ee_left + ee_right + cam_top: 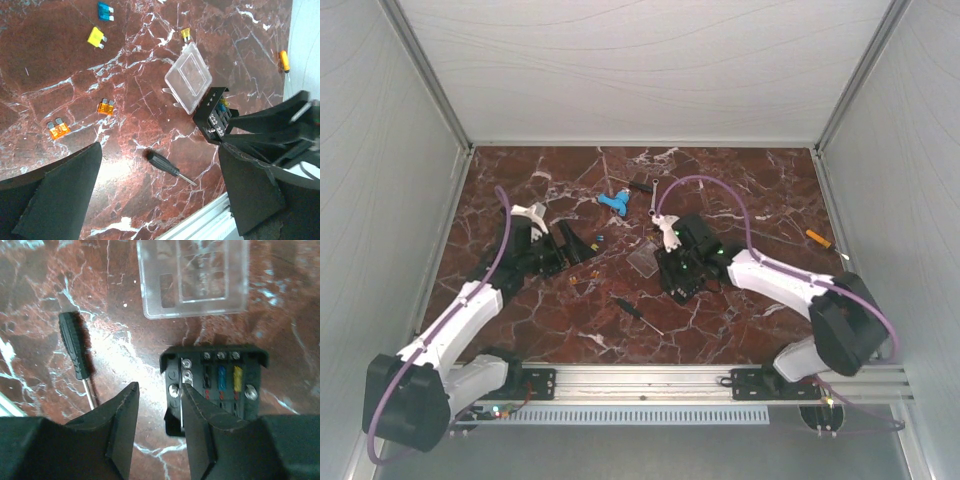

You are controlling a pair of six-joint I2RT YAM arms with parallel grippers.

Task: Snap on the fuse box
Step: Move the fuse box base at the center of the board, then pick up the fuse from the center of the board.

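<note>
Where the marble table [740,190] runs a little right of its middle, the box [220,382] lies slots up. It is black, with blue, yellow and dark fuses seated in it and screws down its left side. The lid [192,277], clear and square, lies flat just beside the box, toward the table's left edge. A strip of marble shows between them, so the box is uncovered.

The right gripper [160,387] hangs over the box's left wall with its jaws apart. One finger [200,425] covers the near-left part of the box and the other stands outside it over bare marble. Marble shows in the gap, so nothing is clamped. Whether the inner finger touches the box I cannot tell.

A black-handled screwdriver [75,347] lies near the box, on the side toward the near edge and a little left.

The left gripper [159,150] is over the left half with its jaws spread wide and empty. Loose fuses [95,37] in yellow, blue and orange are scattered on the marble ahead of it.

A blue piece [613,203] lies near the middle of the far edge. An orange item [817,238] lies near the right edge.
</note>
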